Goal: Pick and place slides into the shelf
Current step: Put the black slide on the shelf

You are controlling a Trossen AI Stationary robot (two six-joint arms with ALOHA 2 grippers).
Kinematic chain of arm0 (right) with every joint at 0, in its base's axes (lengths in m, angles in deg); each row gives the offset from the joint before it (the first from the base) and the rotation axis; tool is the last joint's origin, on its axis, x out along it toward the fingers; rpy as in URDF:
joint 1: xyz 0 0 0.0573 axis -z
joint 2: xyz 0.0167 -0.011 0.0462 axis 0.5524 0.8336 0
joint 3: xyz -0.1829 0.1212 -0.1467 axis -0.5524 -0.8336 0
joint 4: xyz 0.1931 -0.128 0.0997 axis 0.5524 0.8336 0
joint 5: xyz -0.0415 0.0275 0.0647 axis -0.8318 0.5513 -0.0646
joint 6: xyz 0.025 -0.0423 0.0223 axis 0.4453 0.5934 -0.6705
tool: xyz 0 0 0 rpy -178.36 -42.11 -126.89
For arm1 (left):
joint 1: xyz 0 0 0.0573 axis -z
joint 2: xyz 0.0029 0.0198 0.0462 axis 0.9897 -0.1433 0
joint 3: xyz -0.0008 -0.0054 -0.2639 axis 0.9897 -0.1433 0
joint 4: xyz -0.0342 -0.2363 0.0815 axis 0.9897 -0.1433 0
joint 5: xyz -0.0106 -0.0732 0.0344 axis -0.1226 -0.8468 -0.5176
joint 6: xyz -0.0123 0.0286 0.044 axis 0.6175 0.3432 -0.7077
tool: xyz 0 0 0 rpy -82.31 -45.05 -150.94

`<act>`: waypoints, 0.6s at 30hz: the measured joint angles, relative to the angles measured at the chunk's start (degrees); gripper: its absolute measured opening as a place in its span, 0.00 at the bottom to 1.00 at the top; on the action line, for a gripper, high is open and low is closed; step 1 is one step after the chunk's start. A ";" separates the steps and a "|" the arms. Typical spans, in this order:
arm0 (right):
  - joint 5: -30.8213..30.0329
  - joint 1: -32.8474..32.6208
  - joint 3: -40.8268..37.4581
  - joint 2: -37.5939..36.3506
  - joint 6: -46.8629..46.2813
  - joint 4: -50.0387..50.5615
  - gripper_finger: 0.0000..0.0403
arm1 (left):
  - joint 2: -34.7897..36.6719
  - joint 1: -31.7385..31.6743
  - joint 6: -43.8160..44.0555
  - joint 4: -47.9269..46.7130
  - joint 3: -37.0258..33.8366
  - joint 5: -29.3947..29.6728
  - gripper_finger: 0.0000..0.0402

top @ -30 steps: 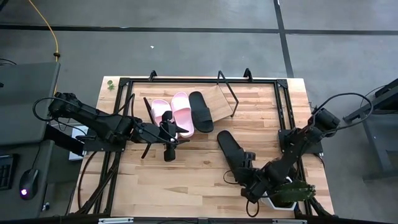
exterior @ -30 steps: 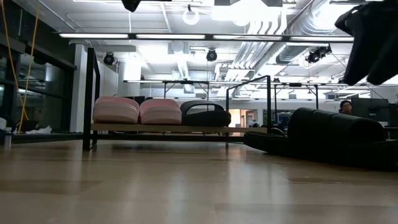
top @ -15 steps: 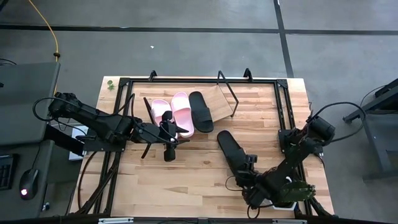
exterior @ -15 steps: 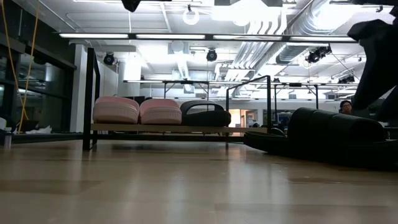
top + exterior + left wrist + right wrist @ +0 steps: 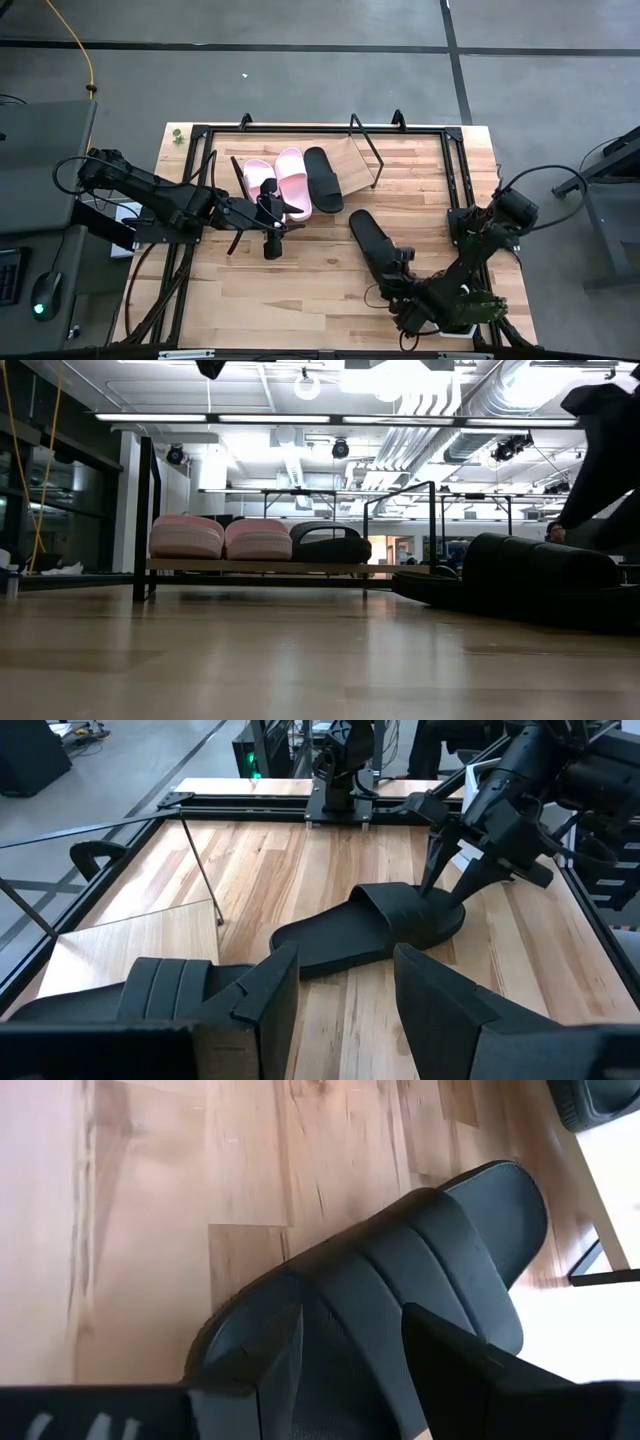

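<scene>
Looking straight down, the high view shows the shelf [image 5: 350, 160] carrying two pink slides [image 5: 277, 184] and one black slide [image 5: 323, 179] side by side, while the last black slide [image 5: 372, 242] lies on the table [image 5: 300, 290]. The right gripper [image 5: 398, 268] sits at this loose slide's strap end; the left gripper [image 5: 272, 225] hovers just in front of the pink pair.

From table height, the pink slides [image 5: 222, 537] and the black one [image 5: 330, 544] rest on the shelf [image 5: 255, 566], and the loose slide [image 5: 520, 575] lies to their right.

The left wrist view shows its own fingers [image 5: 262, 995] spread, nothing between them, with the loose slide [image 5: 370, 925] beyond and the right gripper [image 5: 438, 885] above its strap end.

The right wrist view shows its fingers [image 5: 275, 1355] spread, above the strap end of the loose slide [image 5: 400, 1290].
</scene>
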State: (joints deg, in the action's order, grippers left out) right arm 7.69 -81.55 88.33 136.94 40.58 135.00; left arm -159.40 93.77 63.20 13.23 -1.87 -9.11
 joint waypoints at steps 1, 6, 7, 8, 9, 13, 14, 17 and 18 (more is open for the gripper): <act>-0.17 -0.27 0.00 0.09 -0.02 0.00 0.40 | 0.00 0.00 0.02 0.00 0.00 0.00 0.37; -0.86 -1.26 0.00 1.80 -0.52 1.03 0.40 | 0.00 0.00 0.02 0.00 0.00 0.00 0.37; -0.86 -1.27 0.00 2.20 -0.77 1.31 0.40 | 0.00 0.00 0.02 0.00 0.00 0.00 0.37; -0.92 -1.27 0.00 2.63 -1.36 1.75 0.40 | 0.00 0.00 0.02 0.00 0.00 0.00 0.37; -1.11 -1.24 0.00 3.04 -1.88 2.31 0.40 | 0.00 0.00 0.02 0.00 0.00 0.00 0.37; -1.97 -1.20 0.00 4.13 -3.19 3.76 0.40 | 0.00 0.00 0.04 -0.02 0.00 0.00 0.37; -2.08 -1.20 0.00 4.28 -3.17 3.78 0.40 | 0.00 0.00 0.05 -0.02 0.00 0.00 0.37; -3.40 -1.22 0.00 4.72 -3.19 3.78 0.40 | 0.00 -0.01 0.07 -0.02 0.00 0.00 0.37; -3.91 -1.22 0.00 4.88 -3.19 3.80 0.40 | 0.00 0.00 0.07 -0.02 0.00 0.00 0.37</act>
State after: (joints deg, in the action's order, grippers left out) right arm 3.78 -82.77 88.33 141.82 37.39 138.80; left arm -159.40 93.77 63.27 13.21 -1.87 -9.11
